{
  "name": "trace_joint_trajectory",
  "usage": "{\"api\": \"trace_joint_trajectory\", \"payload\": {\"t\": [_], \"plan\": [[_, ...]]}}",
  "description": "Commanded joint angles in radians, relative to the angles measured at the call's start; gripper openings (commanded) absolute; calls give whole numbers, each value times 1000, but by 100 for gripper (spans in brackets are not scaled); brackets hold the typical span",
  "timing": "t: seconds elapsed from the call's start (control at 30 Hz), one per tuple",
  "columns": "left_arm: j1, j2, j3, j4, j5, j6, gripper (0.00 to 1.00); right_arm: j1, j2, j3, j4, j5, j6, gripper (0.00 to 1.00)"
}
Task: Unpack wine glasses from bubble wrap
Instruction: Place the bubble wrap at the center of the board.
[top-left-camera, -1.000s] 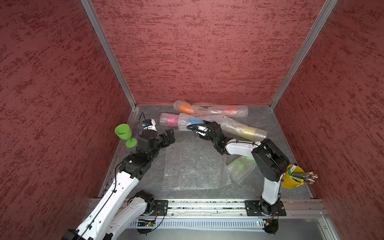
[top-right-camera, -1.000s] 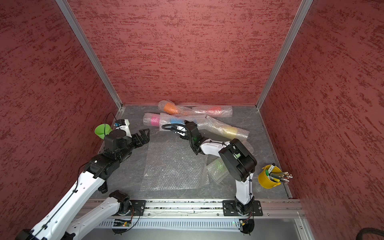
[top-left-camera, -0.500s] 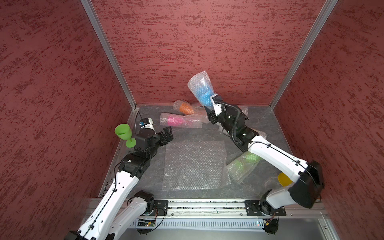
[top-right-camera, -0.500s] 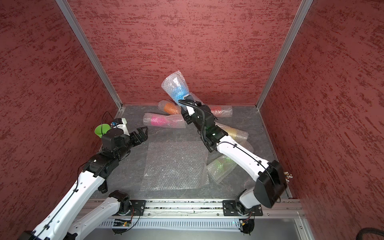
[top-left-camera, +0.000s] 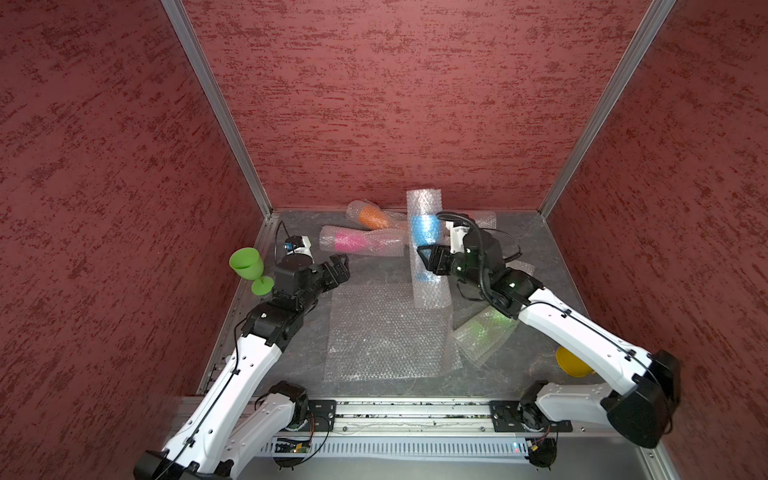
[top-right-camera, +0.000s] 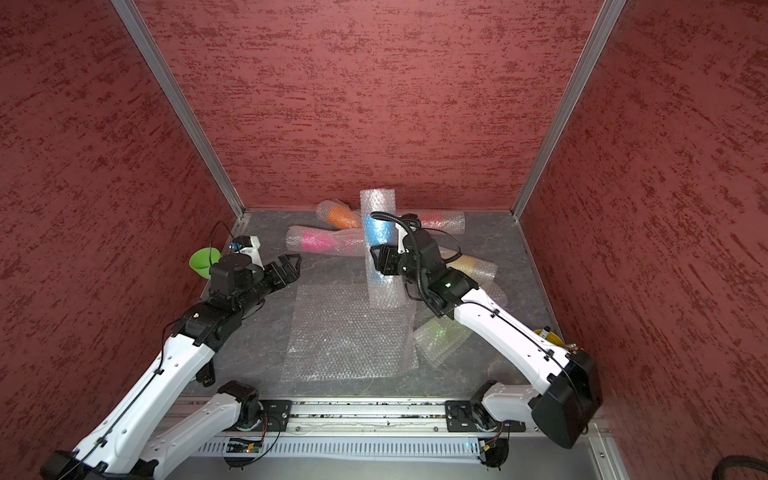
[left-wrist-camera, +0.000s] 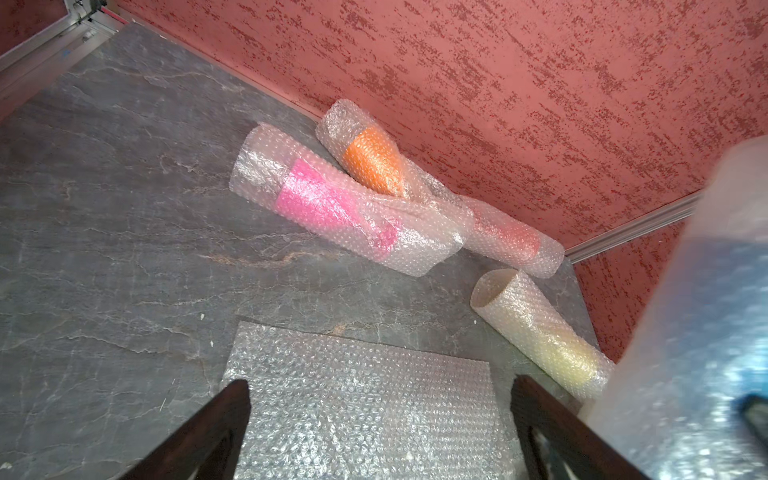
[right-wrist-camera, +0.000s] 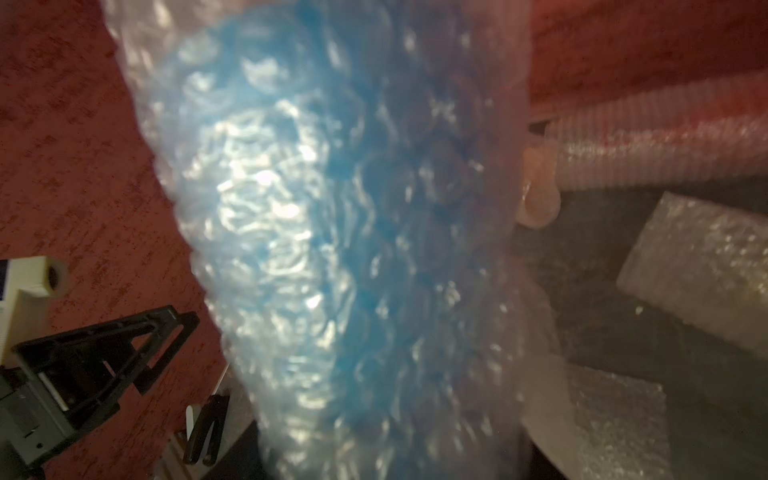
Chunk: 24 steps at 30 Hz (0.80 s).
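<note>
My right gripper is shut on a bubble wrap roll with a blue wine glass inside. It holds the roll nearly upright, lower end over the far edge of a flat bubble wrap sheet. The roll fills the right wrist view and hides the fingertips. My left gripper hangs open and empty left of it, over the sheet in the left wrist view. An unwrapped green glass stands at the far left. Pink, orange, red, yellow and green wrapped rolls lie on the floor.
A yellow cup with tools stands at the right wall, partly behind my right arm. Red walls close in the grey floor on three sides. A metal rail with both arm bases runs along the front edge.
The right arm picked the blue roll off the floor, swung it up toward the back wall, then brought it down upright over the sheet. The left gripper barely moved.
</note>
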Motion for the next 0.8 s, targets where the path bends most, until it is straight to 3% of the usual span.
{"api": "trace_joint_trajectory", "payload": {"t": [0.0, 0.33, 0.6, 0.67, 0.77], "plan": [[-7, 6, 4, 12, 23, 2, 99, -3, 20, -14, -171, -115, 268, 59], [-8, 28, 9, 12, 41, -4, 99, 114, 84, -162, -135, -192, 453, 60], [-7, 32, 9, 12, 52, -7, 99, 130, 189, -180, -96, -163, 401, 65], [-6, 29, 9, 10, 51, -7, 99, 130, 213, -182, -86, -159, 395, 68], [-8, 22, 6, 6, 47, -3, 99, 130, 218, -178, -70, -137, 394, 80]]}}
